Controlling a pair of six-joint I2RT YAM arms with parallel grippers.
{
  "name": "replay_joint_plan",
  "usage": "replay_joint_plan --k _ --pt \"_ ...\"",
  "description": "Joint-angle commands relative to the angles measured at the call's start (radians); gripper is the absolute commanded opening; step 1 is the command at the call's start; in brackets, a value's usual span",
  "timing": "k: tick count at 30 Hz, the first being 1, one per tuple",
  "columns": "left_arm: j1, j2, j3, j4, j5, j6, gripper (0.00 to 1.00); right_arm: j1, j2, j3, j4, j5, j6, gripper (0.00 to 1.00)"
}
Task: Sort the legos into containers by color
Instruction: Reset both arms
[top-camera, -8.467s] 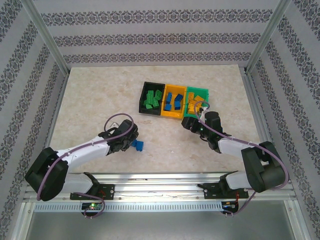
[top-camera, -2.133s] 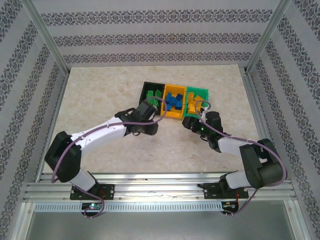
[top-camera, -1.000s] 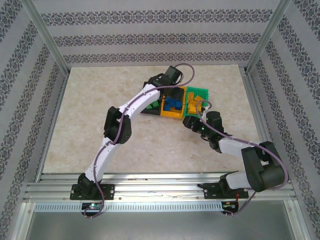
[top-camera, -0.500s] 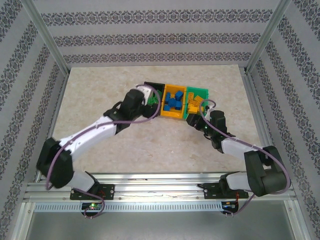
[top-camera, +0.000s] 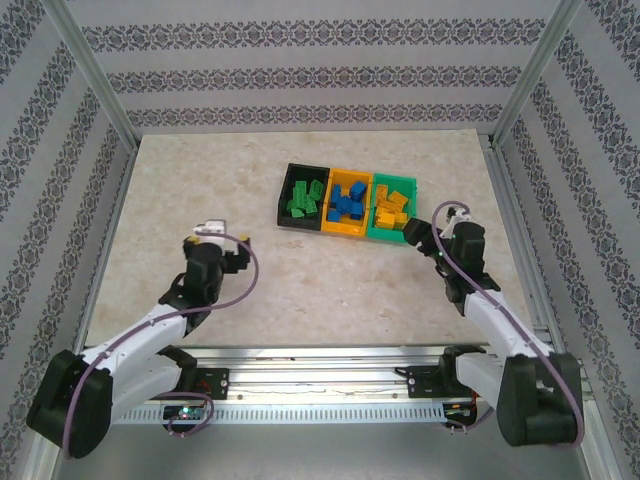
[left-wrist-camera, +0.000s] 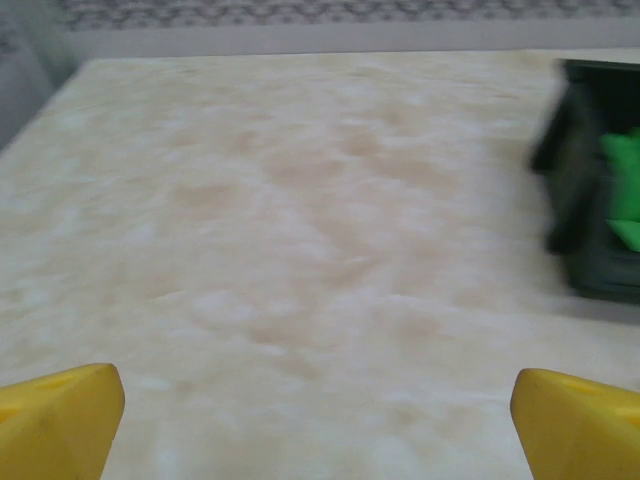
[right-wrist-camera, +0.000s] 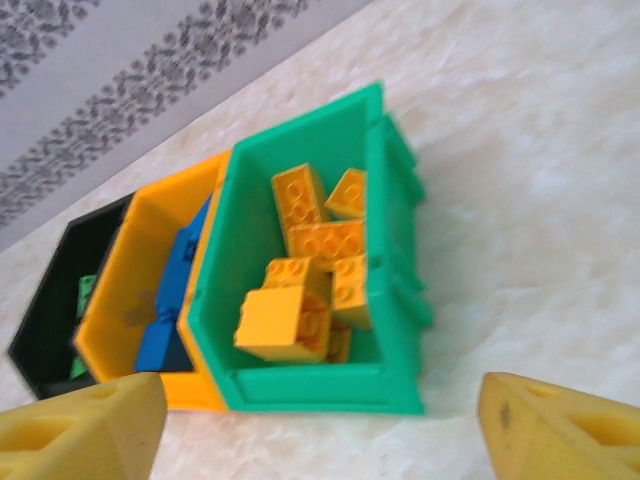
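Legos (top-camera: 347, 203) sit sorted by colour inside the bins (right-wrist-camera: 320, 405). Light, hard and slick, they look best pinched across flat sides. Left gripper (top-camera: 211, 228) and right gripper (top-camera: 424, 229) both gape empty, only the right one close to the bins

You have three bins joined in a row on the bench (top-camera: 180, 200): one black bin (top-camera: 284, 200), one orange bin (top-camera: 346, 231) and one green bin (right-wrist-camera: 320, 385). Count about five green bricks (top-camera: 303, 203) in the black one, about six blue bricks (top-camera: 348, 203) in the orange one, and at least six orange bricks (right-wrist-camera: 325, 240) in the green one; they are piled, so exact totals are unclear. Two arms reach over the bench, the left arm (top-camera: 130, 340) and the right arm (top-camera: 495, 315), each with two yellow fingers (left-wrist-camera: 60, 420).
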Motion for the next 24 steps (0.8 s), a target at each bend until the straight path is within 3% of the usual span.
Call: replay_joint_plan --k 1,6,10,13,16,21,22,24 --pt "0.080 -0.010 -0.013 0.197 0.005 0.013 1.00 -0.005 -0.063 0.014 -0.074 0.185 -0.096 0.91" --pt "0.209 0.137 0.013 0.263 0.083 0.007 1.00 -0.005 -0.106 -0.050 0.007 0.483 -0.108 0.98" --pt "0.270 0.279 -0.025 0.452 0.179 0.056 1.00 -0.005 -0.072 -0.175 0.256 0.650 -0.092 0.98" --pt "0.282 0.378 -0.049 0.609 0.180 0.078 0.99 -0.006 0.000 -0.222 0.446 0.612 -0.271 0.98" --pt "0.285 0.387 -0.042 0.600 0.205 0.094 0.99 -0.005 0.098 -0.166 0.402 0.507 -0.432 0.98" --pt "0.310 0.667 -0.049 0.920 0.285 0.120 0.99 -0.001 0.233 -0.161 0.552 0.403 -0.446 0.98" --pt "0.311 0.667 -0.041 0.921 0.319 0.131 1.00 0.001 0.243 -0.166 0.582 0.373 -0.453 0.98" --pt "0.310 0.586 -0.003 0.708 0.337 0.128 1.00 0.004 0.284 -0.183 0.678 0.349 -0.462 0.98"
